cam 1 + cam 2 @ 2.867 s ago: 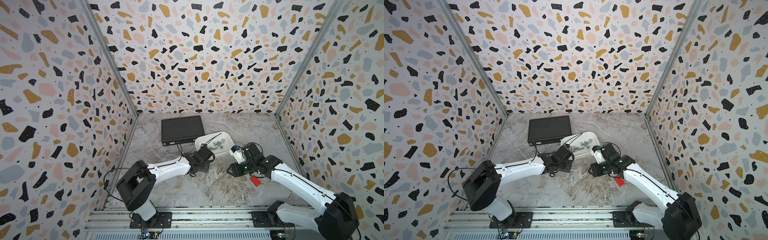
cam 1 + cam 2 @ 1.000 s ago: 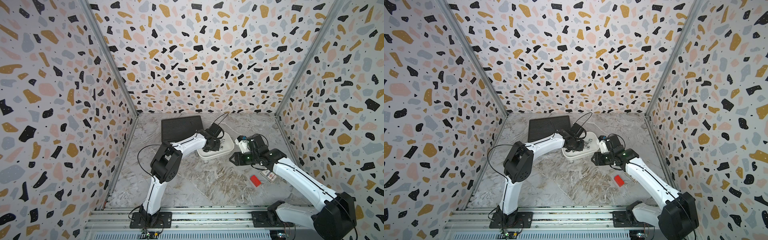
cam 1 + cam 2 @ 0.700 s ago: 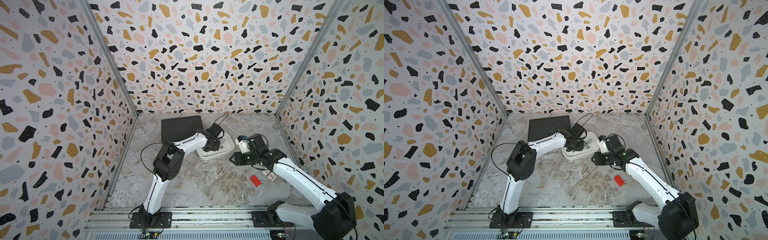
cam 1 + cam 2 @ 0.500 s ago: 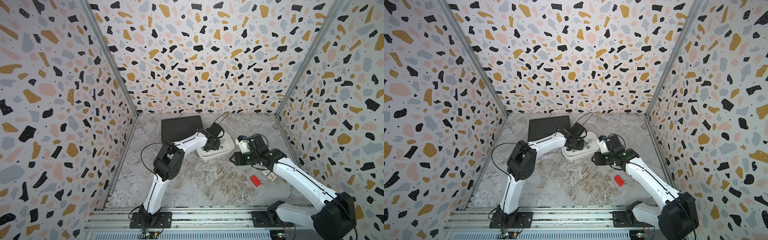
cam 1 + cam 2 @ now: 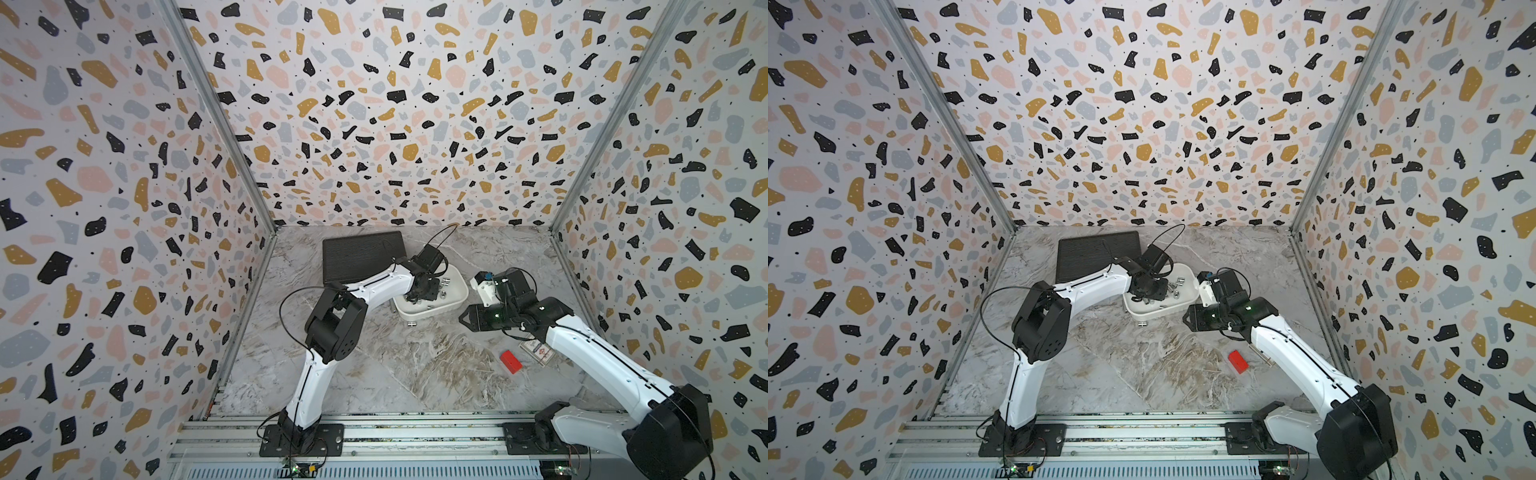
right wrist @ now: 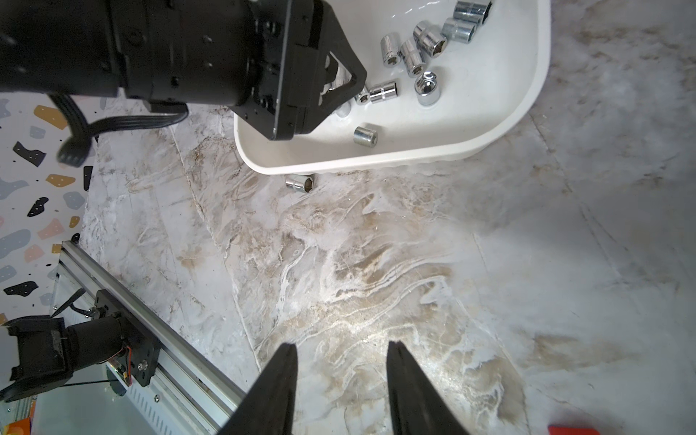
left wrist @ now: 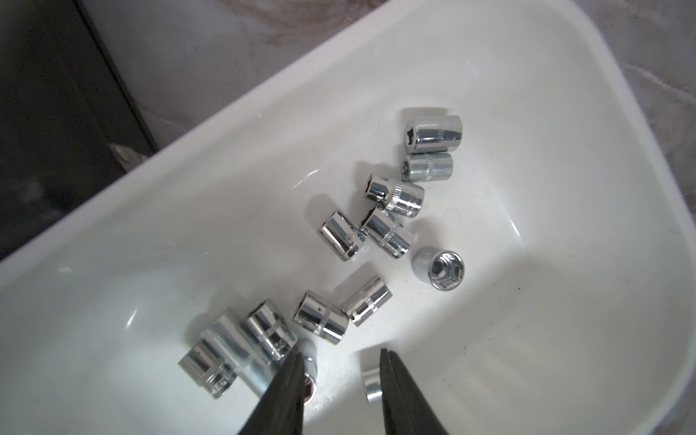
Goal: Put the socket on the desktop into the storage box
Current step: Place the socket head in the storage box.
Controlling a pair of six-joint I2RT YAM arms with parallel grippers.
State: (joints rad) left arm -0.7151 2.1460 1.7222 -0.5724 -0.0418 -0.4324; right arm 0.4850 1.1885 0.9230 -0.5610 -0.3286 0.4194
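Sockets (image 7: 433, 133) — chrome, cylindrical — litter smooth white storage box (image 7: 226, 226).

Left wrist: we look down into the storage box (image 7: 489, 94).
We see chrome sockets (image 7: 388, 233) scattered on its floor; left gripper (image 7: 339, 354) jaws parted, nothing between them, one socket (image 7: 371, 380) just beside a fingertip. Black case (image 7: 56, 113) sits past the rim.
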